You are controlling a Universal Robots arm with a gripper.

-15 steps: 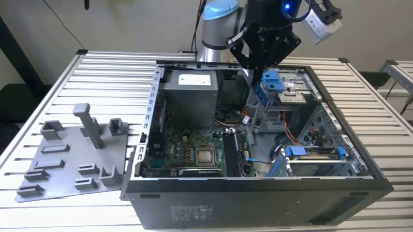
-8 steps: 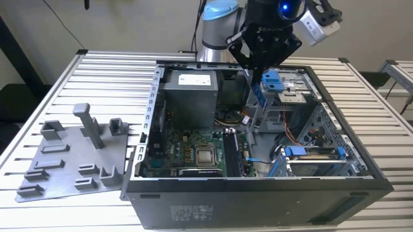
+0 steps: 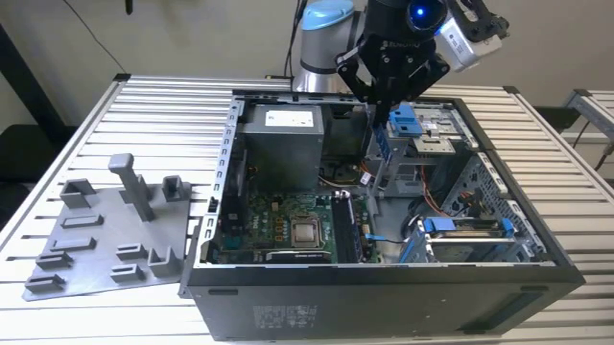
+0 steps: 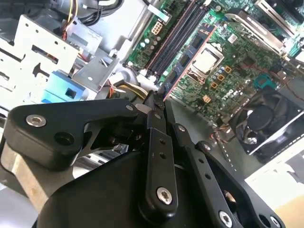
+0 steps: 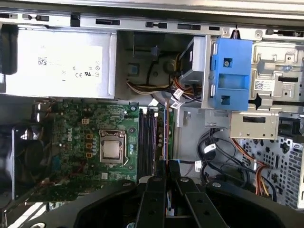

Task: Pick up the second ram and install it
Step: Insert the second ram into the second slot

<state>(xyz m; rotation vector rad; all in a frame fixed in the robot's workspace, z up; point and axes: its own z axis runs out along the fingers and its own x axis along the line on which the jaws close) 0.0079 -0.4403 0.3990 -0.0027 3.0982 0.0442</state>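
"Logging item one, the gripper (image 3: 386, 104): condition?"

"Clenched on the second ram (image 5: 166, 135), pinching its upper edge, which leaves the contact edge hanging free below."

"Item two, the ram: location?"

"Held on edge above the open computer case (image 3: 384, 291), high over the board and touching nothing there. In the first wrist view it runs parallel to the memory slots (image 5: 148, 142), which sit beside the processor socket (image 5: 111, 149) (that alignment, I judge, is so it can go straight down into a slot)."

"Item three, the grey tray (image 3: 96, 244)?"

"Lying on the slatted surface (image 3: 163, 100), at the exterior view's left of the case, its T-shaped post (image 3: 134, 183) upright. Well apart from the gripper."

"Status of work?"

"Pick-up done, by my reading; the ram is not yet seated."
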